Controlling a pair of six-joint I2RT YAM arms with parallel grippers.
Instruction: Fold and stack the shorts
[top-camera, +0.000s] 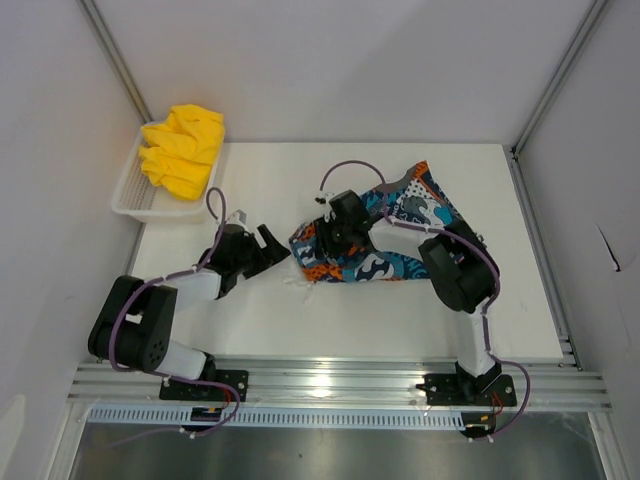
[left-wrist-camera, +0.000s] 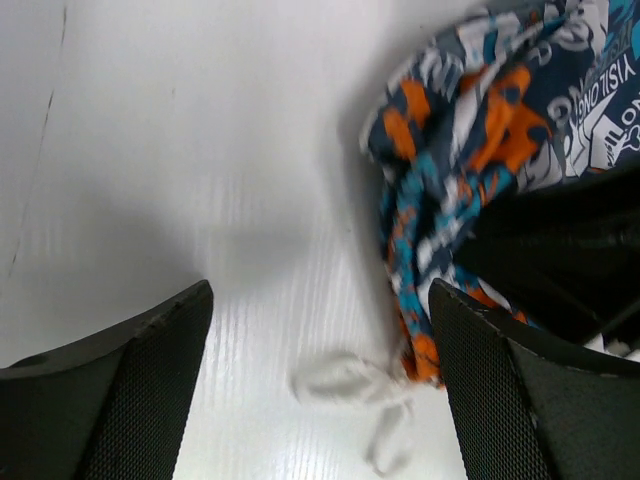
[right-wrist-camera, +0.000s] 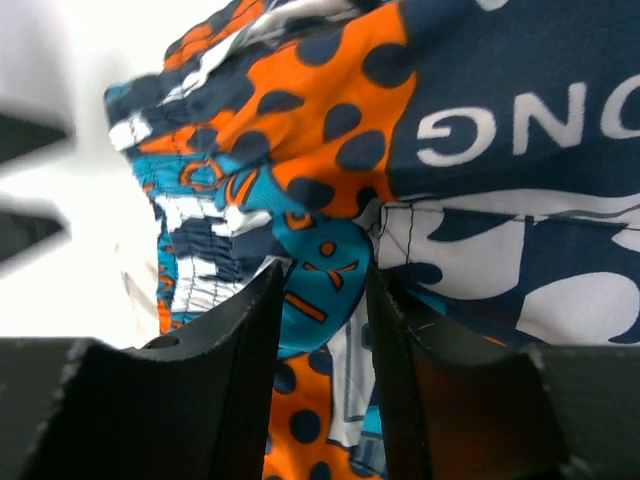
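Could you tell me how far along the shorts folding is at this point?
Nothing looks finished. The yellow shorts lie crumpled in the basket. In hand: the printed shorts lie rumpled on the table, the right gripper on them with cloth between its fingers, the left gripper open beside the waistband. Left: fold both, then stack.

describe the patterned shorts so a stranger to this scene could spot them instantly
Look at the white table, near its middle, away from the basket at the far left corner. The printed shorts lie there, a busy blue, orange, black and white pattern, unlike the plain yellow shorts heaped in the basket.
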